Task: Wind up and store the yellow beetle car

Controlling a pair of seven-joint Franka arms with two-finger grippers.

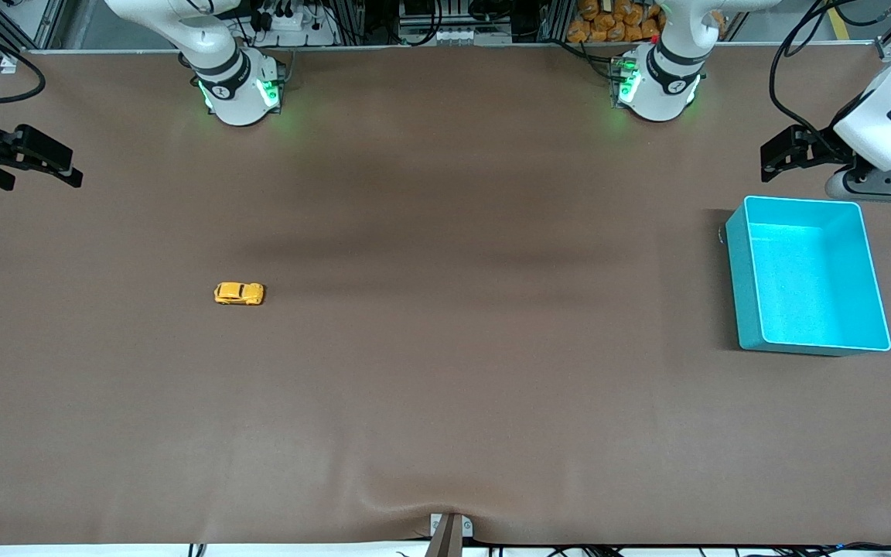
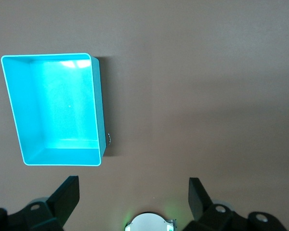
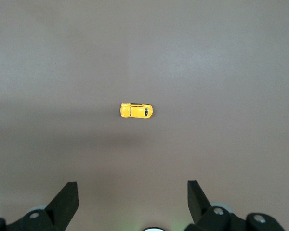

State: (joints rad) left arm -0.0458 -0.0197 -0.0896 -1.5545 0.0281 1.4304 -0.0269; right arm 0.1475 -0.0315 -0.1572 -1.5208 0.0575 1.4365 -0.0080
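The yellow beetle car [image 1: 239, 293] stands on its wheels on the brown table, toward the right arm's end; the right wrist view looks down on the car [image 3: 136, 110] from high above. My right gripper [image 1: 70, 172] hangs open over the table's end past the car, and its fingers [image 3: 67, 199] hold nothing. At the left arm's end, my left gripper [image 1: 766, 161] hangs open above the table beside the turquoise bin [image 1: 801, 203]. The bin [image 2: 48, 56] is empty, and the left gripper [image 2: 134, 186] is apart from it.
Both arm bases [image 1: 240, 93] [image 1: 658, 89] stand at the table's edge farthest from the front camera. A small metal clamp [image 1: 449, 530] sits at the nearest edge. Brown mat stretches between car and bin.
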